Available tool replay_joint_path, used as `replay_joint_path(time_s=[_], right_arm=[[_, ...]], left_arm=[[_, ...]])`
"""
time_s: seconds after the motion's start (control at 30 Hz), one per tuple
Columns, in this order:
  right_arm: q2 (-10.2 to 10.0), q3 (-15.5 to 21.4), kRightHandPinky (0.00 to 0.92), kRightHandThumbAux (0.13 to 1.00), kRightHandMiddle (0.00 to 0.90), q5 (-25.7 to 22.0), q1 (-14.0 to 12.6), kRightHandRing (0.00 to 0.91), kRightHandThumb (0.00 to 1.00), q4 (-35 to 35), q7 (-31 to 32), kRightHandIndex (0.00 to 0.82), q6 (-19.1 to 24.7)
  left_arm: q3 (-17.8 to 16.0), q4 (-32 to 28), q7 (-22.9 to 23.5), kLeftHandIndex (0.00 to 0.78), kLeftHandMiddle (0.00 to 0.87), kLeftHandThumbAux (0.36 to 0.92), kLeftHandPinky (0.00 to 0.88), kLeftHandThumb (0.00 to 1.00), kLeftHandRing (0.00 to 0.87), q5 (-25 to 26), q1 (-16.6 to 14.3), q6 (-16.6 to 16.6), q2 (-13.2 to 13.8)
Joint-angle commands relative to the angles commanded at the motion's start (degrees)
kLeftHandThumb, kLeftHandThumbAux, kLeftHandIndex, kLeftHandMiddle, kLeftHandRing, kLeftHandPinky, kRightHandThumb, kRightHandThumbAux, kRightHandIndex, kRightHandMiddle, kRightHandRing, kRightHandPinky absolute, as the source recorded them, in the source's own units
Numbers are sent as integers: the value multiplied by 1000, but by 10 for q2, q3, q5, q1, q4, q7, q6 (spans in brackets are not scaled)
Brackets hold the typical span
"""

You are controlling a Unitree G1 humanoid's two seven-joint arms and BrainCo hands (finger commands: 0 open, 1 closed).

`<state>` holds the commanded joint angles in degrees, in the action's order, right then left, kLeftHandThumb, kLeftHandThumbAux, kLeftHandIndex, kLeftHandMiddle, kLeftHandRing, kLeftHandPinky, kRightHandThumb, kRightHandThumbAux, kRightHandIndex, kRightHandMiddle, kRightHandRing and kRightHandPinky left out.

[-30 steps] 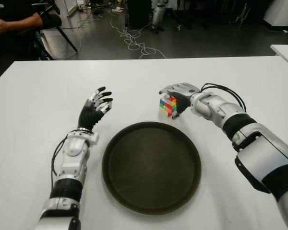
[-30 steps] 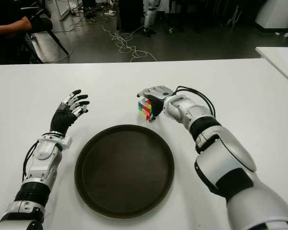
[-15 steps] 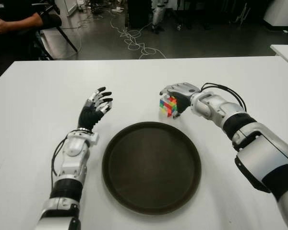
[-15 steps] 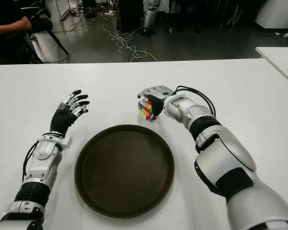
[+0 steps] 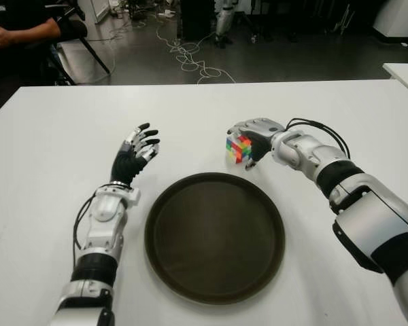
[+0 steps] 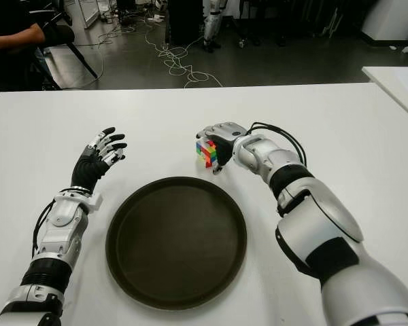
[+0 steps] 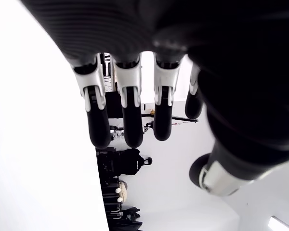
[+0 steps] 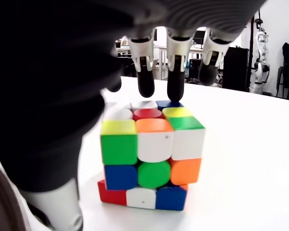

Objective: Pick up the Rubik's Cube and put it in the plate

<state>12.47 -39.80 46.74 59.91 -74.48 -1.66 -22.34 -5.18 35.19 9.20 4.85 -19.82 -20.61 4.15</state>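
White bench (image 5: 47, 156) fills most of both eye views; dark floor with loose cables (image 5: 190, 58) beyond its far edge. A person's arm (image 5: 24, 30) shows at far left past the bench corner, and a second white bench corner (image 5: 404, 71) at far right.

Round dark plate (image 5: 214, 234) lies on the bench near the robot, between the two arms, nothing in it.

Right hand (image 5: 253, 139) is just past the plate's far rim, on its right side. Fingers (image 8: 176, 79) curve down over the top of the Rubik's Cube (image 5: 239, 149), tips at or touching the cube's top far edge in the right wrist view; thumb down beside one face. Hand cups the cube from above and the side; a firm grip can't be told. Cube looks to sit on the bench in the wrist view, bottom layer slightly twisted off the upper two. It is outside the plate, just beyond the far rim.

Left hand (image 5: 134, 155) shows left of the plate, near its far-left rim, fingers (image 7: 130, 115) extended and slightly spread, holding nothing; contact with the bench can't be told.
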Motion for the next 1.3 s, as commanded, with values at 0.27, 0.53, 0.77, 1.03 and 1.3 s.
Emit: replay_joint_path(time_s=[0.27,0.53,0.77,1.03,1.3], right_arm=[[-1,2,127,819,143,-2,-2,147,0,-2,4,133,4],[-1,0,141,838,151,-1,-1,160,0,-3,8,145,3],[-1,-2,136,839,145,2,-2,157,0,-3,5,138,3],[0,1,137,844,145,-2,-4,154,0,-3,1,144,0],[-1,1,130,833,143,-2,-4,150,0,-4,2,140,3]], left_arm=[[1,-1,0,144,233,707,299,338,238,-2,1,-1,1],[1,-2,-1,138,228,707,296,348,234,-3,1,2,1],[1,-1,-2,143,232,713,293,356,235,-2,0,3,1],[0,0,1,147,239,723,302,358,241,1,1,2,0],[1,-2,-3,146,228,720,290,344,231,-2,1,3,0]])
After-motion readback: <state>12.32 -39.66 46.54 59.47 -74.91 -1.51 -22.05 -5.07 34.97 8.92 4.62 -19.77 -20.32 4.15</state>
